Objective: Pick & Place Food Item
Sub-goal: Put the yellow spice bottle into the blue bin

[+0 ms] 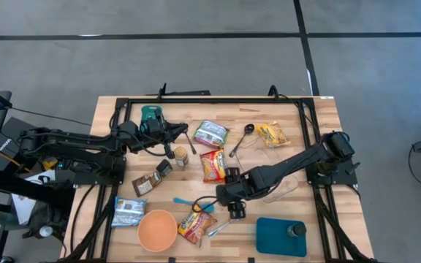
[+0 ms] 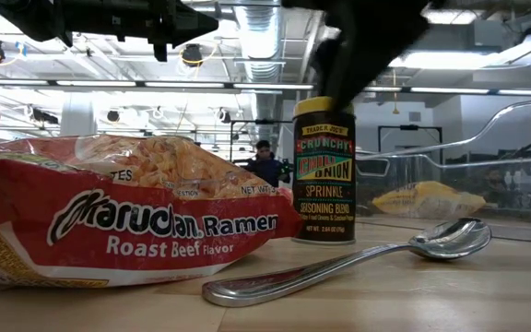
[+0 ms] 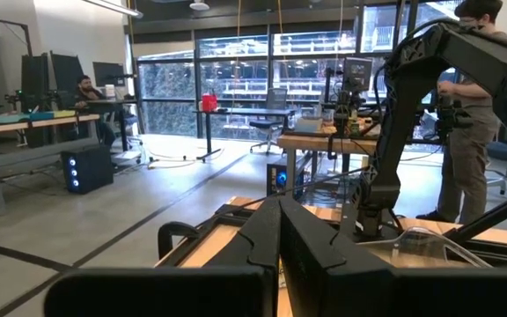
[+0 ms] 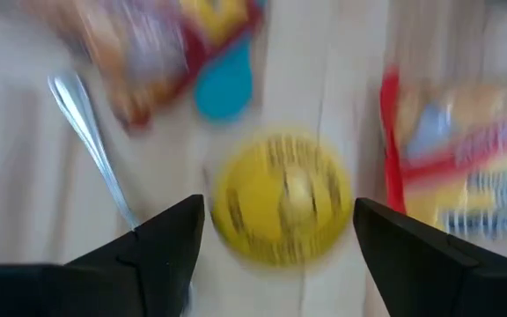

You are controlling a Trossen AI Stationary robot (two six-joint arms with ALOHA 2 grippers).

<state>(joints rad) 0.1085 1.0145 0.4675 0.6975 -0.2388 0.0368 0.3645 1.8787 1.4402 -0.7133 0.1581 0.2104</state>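
The seasoning jar (image 2: 324, 171), a dark-labelled shaker with a yellow lid reading "Crunchy ... Onion Sprinkle Seasoning Blend", stands upright on the wooden desk (image 1: 320, 219), and everything else can be placed from it. The right jaws (image 1: 237, 210) hang directly above the jar: in the right wrist view its yellow lid (image 4: 282, 197) sits between the two dark fingers (image 4: 165, 242), which are spread wide on either side and not touching it. Just beside the jar, toward the orange bowl (image 1: 156, 229), lies a Maruchan ramen packet (image 2: 109, 207), Roast Beef Flavor, and a metal spoon (image 2: 358, 263) lies on the desk just in front of the jar. A teal tray (image 1: 272, 237) sits near the jar on the side away from the bowl. The left jaws (image 1: 177, 135) are well apart from the jar, raised over the far part of the desk, fingers pressed together.
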